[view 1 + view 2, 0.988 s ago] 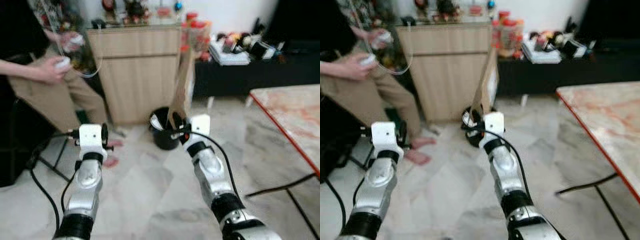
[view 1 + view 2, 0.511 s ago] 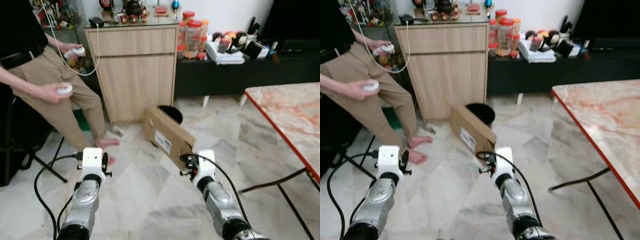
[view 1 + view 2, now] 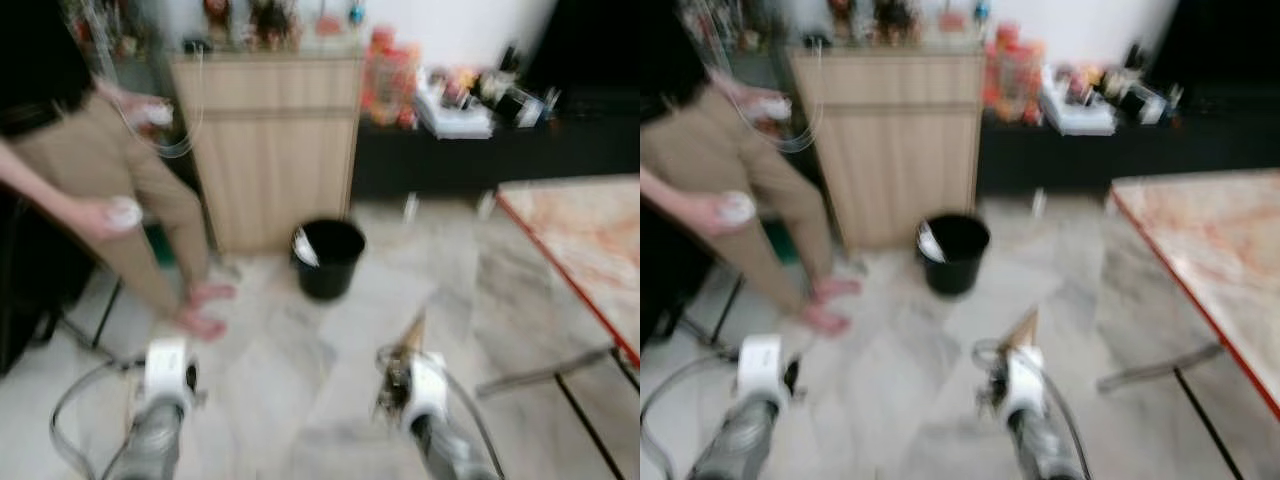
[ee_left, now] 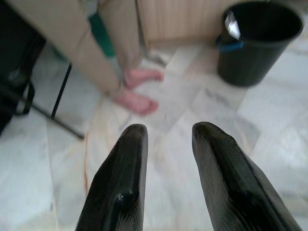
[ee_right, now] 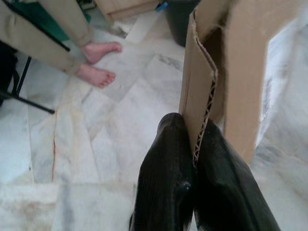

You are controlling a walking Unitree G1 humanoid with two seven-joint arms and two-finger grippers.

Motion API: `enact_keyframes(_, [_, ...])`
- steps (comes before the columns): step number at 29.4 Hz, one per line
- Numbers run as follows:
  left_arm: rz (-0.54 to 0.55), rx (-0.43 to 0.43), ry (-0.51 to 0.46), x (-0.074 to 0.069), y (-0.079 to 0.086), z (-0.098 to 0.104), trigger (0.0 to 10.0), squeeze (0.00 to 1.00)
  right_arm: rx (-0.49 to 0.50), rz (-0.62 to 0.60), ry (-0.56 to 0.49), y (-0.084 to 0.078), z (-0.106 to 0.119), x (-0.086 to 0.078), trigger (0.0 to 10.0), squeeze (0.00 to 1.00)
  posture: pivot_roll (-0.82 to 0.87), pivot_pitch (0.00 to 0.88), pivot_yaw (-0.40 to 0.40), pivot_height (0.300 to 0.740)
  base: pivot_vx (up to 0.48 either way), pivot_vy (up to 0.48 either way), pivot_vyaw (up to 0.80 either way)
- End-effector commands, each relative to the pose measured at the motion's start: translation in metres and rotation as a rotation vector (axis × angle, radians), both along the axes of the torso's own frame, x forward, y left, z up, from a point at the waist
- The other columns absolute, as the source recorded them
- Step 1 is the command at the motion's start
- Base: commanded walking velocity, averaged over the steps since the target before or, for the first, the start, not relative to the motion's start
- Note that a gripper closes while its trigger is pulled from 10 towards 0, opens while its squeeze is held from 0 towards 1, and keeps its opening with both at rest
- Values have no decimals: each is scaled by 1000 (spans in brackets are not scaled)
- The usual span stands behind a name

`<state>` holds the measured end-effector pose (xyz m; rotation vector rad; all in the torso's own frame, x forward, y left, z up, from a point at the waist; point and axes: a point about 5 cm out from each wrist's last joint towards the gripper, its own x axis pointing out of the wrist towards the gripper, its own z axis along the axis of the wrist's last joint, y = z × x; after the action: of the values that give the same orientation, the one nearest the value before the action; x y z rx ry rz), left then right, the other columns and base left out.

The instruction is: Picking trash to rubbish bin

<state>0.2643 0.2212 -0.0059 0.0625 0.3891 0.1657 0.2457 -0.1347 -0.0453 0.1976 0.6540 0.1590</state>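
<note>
cardboard piece [image 5: 226, 62] pinched in the right gripper [image 5: 192, 159] jaws; left gripper [image 4: 166, 144] jaws apart, near black bin [image 4: 260, 41].

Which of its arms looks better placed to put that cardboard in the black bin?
The right: its end effector already grips the cardboard. The left end effector is open and holds nothing. The bin stands ahead.
</note>
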Motion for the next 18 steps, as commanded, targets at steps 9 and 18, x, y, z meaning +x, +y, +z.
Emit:
enact_keyframes(9, [-11, -23, 12, 0, -7, -5, 10000, 0, -25, -52, 47, -12, -5, -6, 10000, 0, 59, 28, 12, 740, 450, 0, 0])
enact_keyframes(18, [-13, -32, 19, -2, -9, -8, 10000, 0, -54, -50, 93, -15, -14, -18, 10000, 0, 66, 23, 19, 740, 452, 0, 0])
